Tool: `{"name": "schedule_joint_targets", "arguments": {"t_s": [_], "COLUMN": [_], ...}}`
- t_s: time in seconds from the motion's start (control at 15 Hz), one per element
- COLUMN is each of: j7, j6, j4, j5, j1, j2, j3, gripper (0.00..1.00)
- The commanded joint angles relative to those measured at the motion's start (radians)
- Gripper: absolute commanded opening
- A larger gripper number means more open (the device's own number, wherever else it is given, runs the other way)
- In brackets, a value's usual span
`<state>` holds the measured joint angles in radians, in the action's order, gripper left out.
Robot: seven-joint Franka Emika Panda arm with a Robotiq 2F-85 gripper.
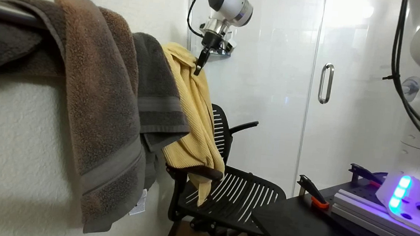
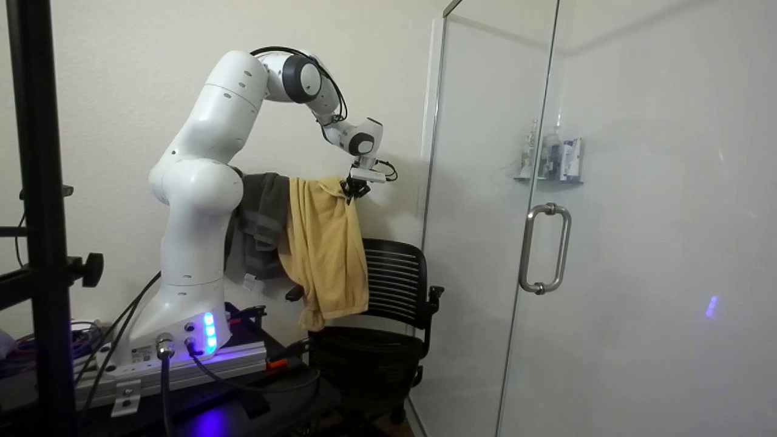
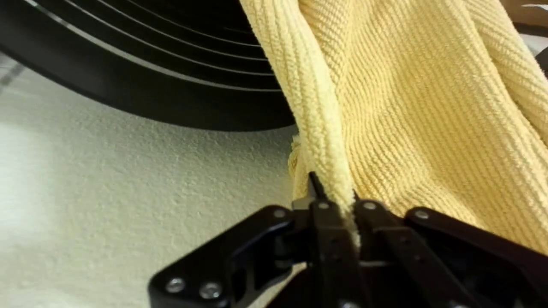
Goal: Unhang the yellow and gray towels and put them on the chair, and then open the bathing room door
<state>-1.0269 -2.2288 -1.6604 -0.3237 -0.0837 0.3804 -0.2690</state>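
The yellow towel (image 1: 191, 120) hangs over the rail by the wall, and its lower part hangs beside the chair's armrest; it also shows in an exterior view (image 2: 325, 261) and the wrist view (image 3: 406, 107). My gripper (image 3: 334, 192) is shut on a fold near the towel's top edge. The gripper shows in both exterior views (image 1: 198, 70) (image 2: 349, 197). The gray towel (image 1: 161, 88) and a brownish-gray towel (image 1: 97, 124) hang beside it. The black chair (image 1: 238, 191) stands below, its backrest (image 2: 394, 279) beside the yellow towel. The glass door (image 2: 643, 340) looks shut; its metal handle (image 2: 561, 249) is visible.
A metal towel rail (image 1: 8, 12) runs along the wall. The black robot table (image 1: 295, 229) with clamps (image 1: 313, 191) stands near the chair. A shelf with bottles (image 2: 549, 179) is behind the glass. A black post (image 2: 42, 243) stands in the foreground.
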Motion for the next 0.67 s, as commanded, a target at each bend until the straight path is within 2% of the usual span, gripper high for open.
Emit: {"name": "schedule_joint_targets", "arguments": {"t_s": [0.0, 0.13, 0.47, 0.6], "j7": [0.021, 0.069, 0.257, 0.333], "j6": [0.041, 0.07, 0.131, 0.105], "j4": [0.011, 0.048, 0.213, 0.265], "j5": [0.014, 0.04, 0.195, 0.262], "j1": [0.015, 0.005, -0.032, -0.048], "j2": [-0.097, -0.141, -0.184, -0.187], "j3": [0.014, 0.031, 0.06, 0.066], "gripper": [0.02, 0.02, 0.02, 0.02]}}
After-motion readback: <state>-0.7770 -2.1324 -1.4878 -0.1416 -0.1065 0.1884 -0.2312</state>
